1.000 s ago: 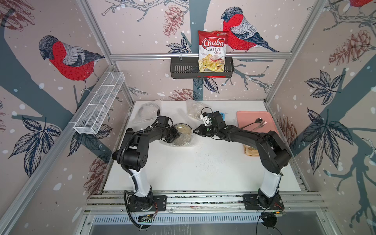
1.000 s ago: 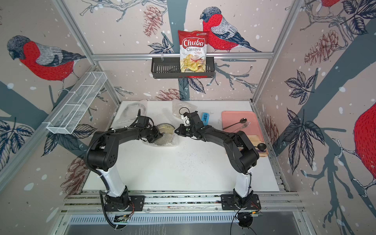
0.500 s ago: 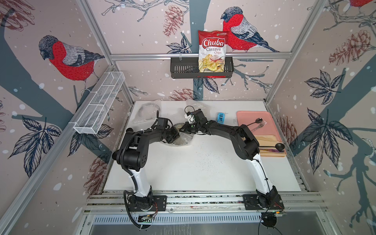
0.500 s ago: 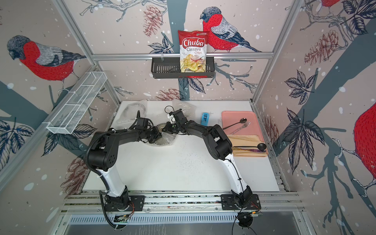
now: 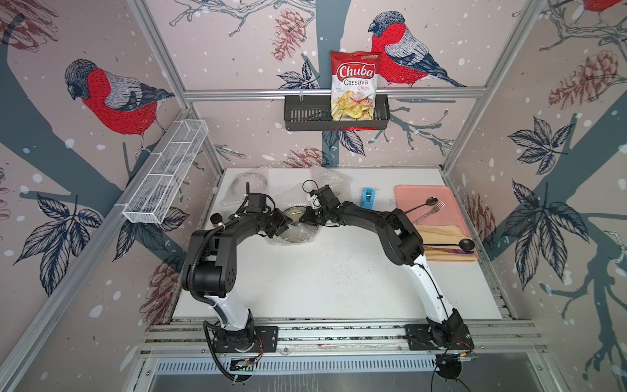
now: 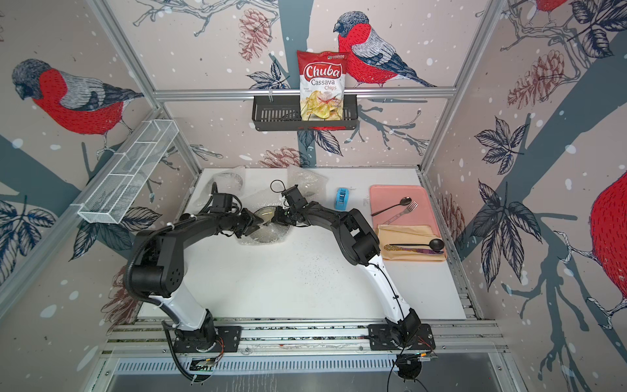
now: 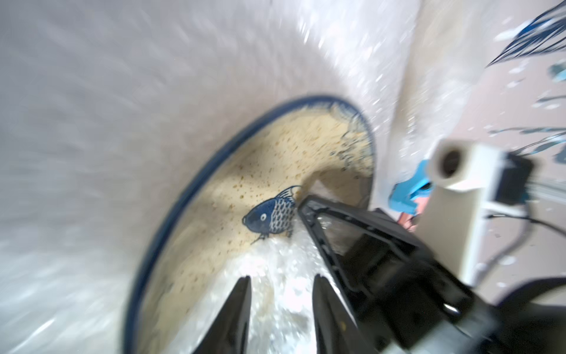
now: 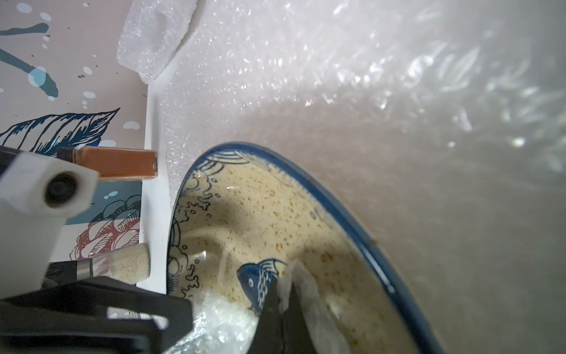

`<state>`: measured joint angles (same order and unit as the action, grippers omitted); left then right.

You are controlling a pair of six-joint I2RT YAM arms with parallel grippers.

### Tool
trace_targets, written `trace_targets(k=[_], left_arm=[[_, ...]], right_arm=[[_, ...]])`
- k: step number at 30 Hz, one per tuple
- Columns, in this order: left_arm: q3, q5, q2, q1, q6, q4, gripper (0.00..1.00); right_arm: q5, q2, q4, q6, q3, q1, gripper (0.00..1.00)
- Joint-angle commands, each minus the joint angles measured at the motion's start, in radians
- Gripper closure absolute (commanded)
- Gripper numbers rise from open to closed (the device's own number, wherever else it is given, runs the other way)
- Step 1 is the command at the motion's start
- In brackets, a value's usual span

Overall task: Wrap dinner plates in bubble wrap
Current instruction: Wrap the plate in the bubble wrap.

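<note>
On the desk (image 5: 339,271) we see the left gripper (image 7: 281,277), jaws apart, over the fish plate (image 7: 260,159), which lies on bubble wrap (image 8: 337,92). The right gripper (image 8: 283,288) is clamped on a fold of it. Beyond lie more crumpled sheets (image 5: 325,176).

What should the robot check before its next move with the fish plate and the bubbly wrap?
1. The fish plate lies on the bubble wrap: ok.
2. The right gripper is shut on a flap of the wrap: ok.
3. The left gripper is open and holds nothing: ok.
4. The plate is covered all over: not ok; the fish shows bare.
5. The flap is long enough to reach across the plate: cannot tell.
</note>
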<state>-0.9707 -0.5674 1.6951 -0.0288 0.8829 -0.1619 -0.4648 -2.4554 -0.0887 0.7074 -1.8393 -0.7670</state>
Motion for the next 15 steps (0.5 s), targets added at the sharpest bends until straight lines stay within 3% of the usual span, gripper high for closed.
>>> trace_targets(k=[1,7,15], left_arm=[[0.005,0.039,-0.061,0.080,-0.044,-0.102,0.62],[0.091,0.146,-0.136,0.269,-0.071,-0.114,0.52],[0.051,0.270,-0.023,0.296,-0.105,0.065,0.46]], right_arm=[[0.109,-0.022,-0.193,-0.032,0.005,-0.010,0.99],[0.096,-0.021,-0.193,-0.039,0.006,-0.018,0.99],[0.050,-0.022,-0.168,-0.035,0.010,-0.014,0.99]])
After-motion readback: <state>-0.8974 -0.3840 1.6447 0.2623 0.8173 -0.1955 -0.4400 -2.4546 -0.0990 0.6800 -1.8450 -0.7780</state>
